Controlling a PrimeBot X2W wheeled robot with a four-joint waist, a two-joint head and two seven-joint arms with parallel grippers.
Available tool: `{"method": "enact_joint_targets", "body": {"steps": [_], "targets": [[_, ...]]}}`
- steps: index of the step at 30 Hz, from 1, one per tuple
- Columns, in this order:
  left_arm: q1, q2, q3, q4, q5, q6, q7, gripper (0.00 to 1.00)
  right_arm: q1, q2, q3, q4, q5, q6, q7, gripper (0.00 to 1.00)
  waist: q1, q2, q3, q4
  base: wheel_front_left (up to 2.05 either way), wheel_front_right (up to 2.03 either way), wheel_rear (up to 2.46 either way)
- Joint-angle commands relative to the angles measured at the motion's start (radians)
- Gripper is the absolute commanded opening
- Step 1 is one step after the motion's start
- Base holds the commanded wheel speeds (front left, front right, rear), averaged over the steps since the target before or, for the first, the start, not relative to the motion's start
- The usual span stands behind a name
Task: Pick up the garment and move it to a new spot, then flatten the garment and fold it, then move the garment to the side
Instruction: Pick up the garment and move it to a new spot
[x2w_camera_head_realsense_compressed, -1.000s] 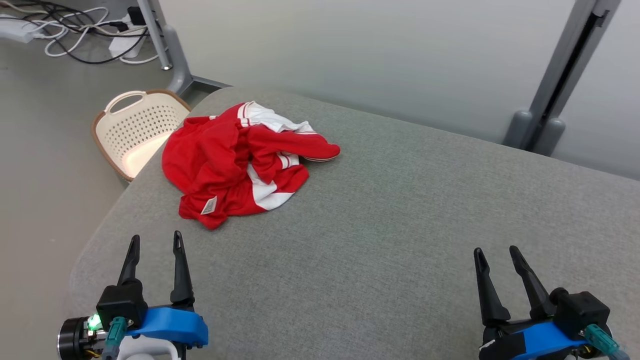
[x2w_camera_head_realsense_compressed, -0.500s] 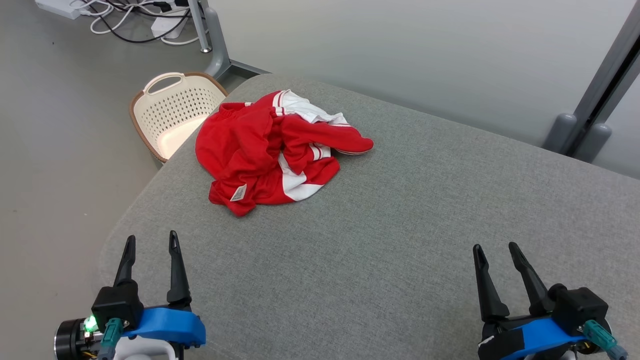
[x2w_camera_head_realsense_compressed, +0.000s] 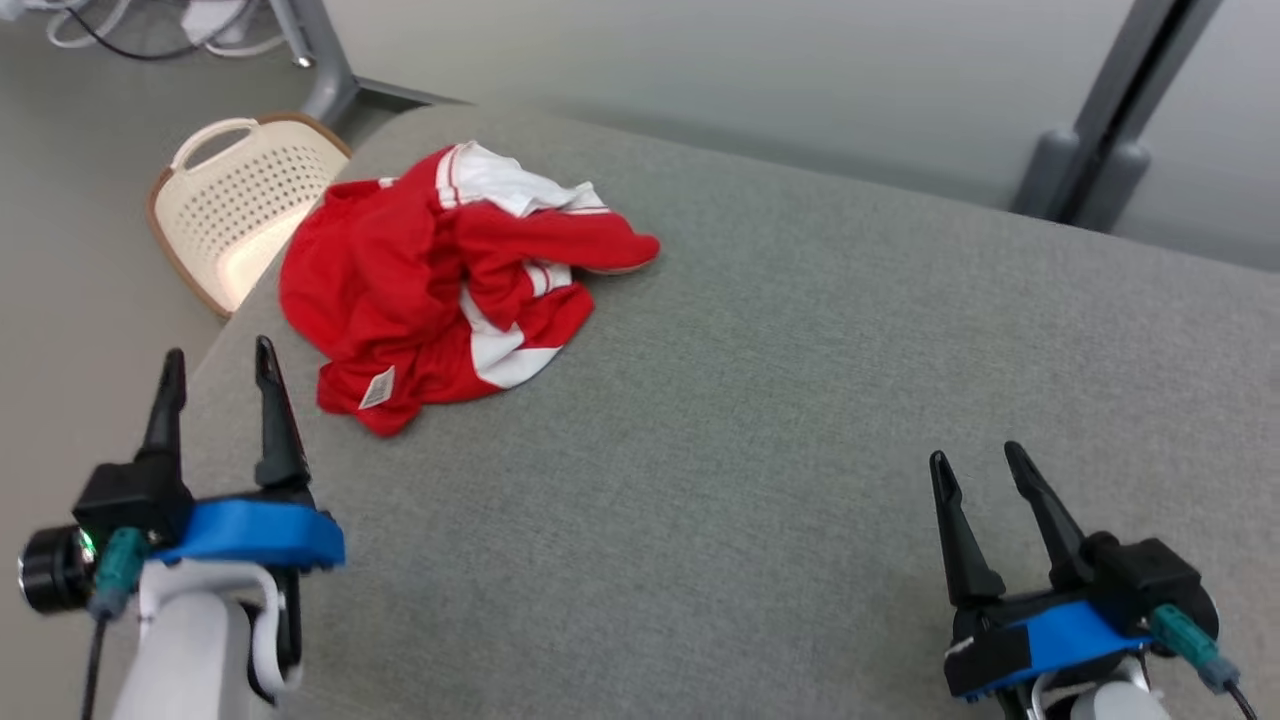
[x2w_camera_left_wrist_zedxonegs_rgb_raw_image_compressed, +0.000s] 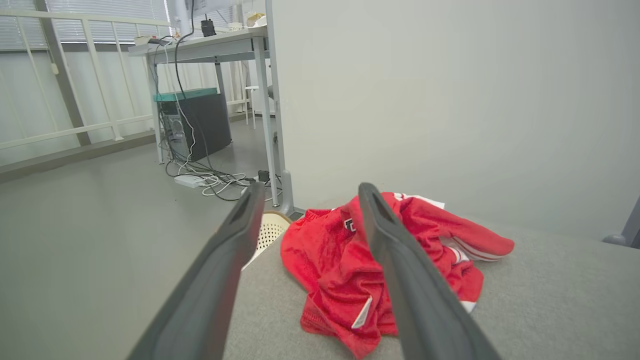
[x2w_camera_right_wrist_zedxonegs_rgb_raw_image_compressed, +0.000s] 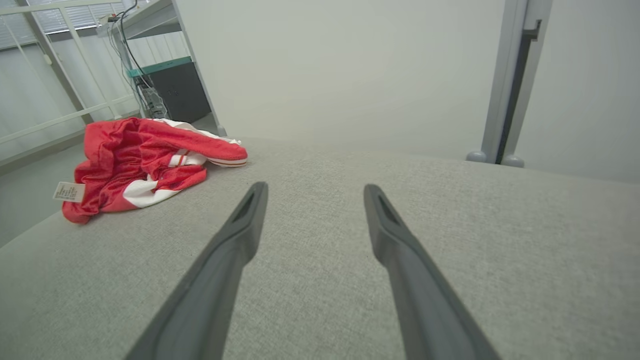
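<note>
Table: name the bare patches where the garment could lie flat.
Bare: the table from the garment across to the right claw, and the near strip from it to the left claw. Crowded: far left corner, garment heaped by the basket.

Crumpled red garment (x2w_camera_head_realsense_compressed: 440, 290) on grey table (x2w_camera_head_realsense_compressed: 800, 400), cream basket (x2w_camera_head_realsense_compressed: 225, 215) beside

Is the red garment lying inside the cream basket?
No, the garment lies crumpled on the grey table, while the basket stands on the floor beside the table.
</note>
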Motion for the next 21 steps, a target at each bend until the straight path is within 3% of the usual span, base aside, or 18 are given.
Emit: {"method": "enact_joint_targets", "body": {"steps": [1,10,21], "targets": [[-0.059,0.012,0.016,0.008,-0.013,-0.008,-0.003,1.00,-0.019,-0.006,-0.005,-0.014,-0.017,0.000,-0.001,1.00,-0.0001,0.0000,0.023,-0.025,0.00,0.00,0.00],[-0.303,0.105,0.071,0.134,-0.056,-0.057,-0.002,1.00,-0.048,-0.005,-0.030,-0.130,-0.091,0.000,0.039,1.00,-0.0001,0.0000,0.167,-0.148,0.00,0.00,0.00],[-0.534,0.222,0.074,0.452,-0.084,-0.127,0.046,1.00,-0.084,-0.005,-0.034,-0.274,-0.116,0.000,0.078,1.00,-0.0001,0.0000,0.306,-0.248,0.00,0.00,0.00]]}}
